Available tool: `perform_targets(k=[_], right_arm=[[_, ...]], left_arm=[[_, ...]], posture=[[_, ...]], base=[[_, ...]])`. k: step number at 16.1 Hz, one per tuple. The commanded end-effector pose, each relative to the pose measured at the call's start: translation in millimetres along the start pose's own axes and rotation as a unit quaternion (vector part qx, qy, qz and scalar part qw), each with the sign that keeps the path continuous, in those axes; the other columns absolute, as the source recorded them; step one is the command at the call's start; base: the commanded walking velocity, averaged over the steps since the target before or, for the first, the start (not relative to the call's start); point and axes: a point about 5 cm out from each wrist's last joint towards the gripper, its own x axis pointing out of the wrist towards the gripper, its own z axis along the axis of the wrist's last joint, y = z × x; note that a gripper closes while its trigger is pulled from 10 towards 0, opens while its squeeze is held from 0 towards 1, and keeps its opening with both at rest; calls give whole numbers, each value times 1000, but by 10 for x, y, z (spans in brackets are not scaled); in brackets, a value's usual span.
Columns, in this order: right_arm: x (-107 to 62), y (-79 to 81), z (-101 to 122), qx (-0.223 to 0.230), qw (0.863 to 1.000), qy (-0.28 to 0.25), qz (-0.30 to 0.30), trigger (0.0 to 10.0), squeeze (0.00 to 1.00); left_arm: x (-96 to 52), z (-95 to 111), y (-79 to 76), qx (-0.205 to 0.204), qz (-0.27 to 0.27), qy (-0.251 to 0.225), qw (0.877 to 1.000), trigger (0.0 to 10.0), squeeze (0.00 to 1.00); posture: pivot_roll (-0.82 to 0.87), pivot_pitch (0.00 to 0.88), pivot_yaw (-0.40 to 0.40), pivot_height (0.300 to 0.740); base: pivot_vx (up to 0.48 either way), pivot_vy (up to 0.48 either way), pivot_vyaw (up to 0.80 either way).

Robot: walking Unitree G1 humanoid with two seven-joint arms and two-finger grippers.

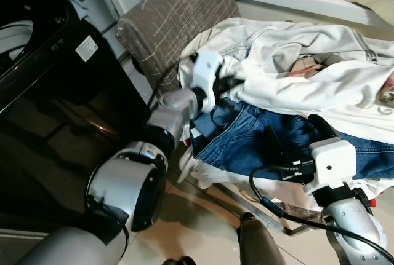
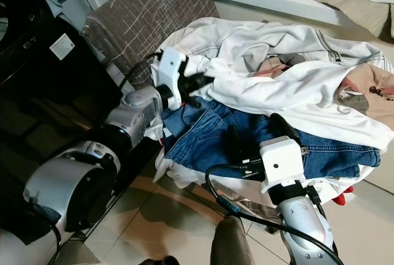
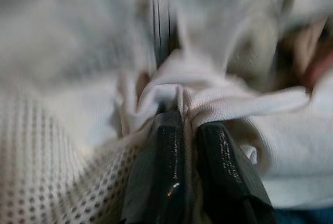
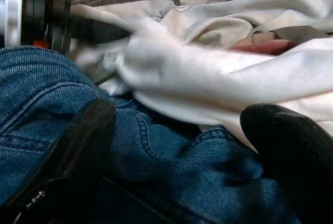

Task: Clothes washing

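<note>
Closest to the camera are two shiny silver arms, one on each side. Low on the right side, the right gripper (image 1: 294,141) hangs just over a pair of blue denim jeans (image 1: 258,145); its two long black fingers (image 4: 78,146) are spread wide apart with nothing between them, and the thick blue cloth with its stitched seams lies under them. A black cable (image 1: 277,206) loops beside the white box on that wrist. Farther on, the left gripper (image 1: 237,82) reaches into the pile, and its two black fingers (image 3: 166,167) are pinched tight on a fold of a soft white jacket (image 1: 308,62), which is bunched and wrinkled where it is held. Part of the white cloth near the fingers has small mesh holes. That jacket lies on top of the jeans in one big heap of clothes, with a bit of pink cloth (image 2: 274,68) peeking out. Left of the heap stands a glossy black washing machine (image 1: 55,93) with a white sticker. Behind the heap leans a flat brown woven panel (image 1: 175,13) with pale scratchy lines.
</note>
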Motion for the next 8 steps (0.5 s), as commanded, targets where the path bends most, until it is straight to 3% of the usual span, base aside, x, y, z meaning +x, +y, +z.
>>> perform_targets(k=[1,6,8], right_arm=[[-4,29,-22,6,1000,2,9,10000,0],[110,36,-75,8,1000,0,17,10000,0],[168,37,-129,18,1000,7,17,10000,0]], left_arm=[[-28,230,88,1,1,-41,999,0,0],[-154,795,250,-6,5,-137,991,0,0],[-273,1142,249,28,-3,-189,982,0,0]], posture=[[-359,166,191,740],[-327,131,179,740],[-306,105,168,740]], base=[[0,0,0],[0,0,0],[0,0,0]])
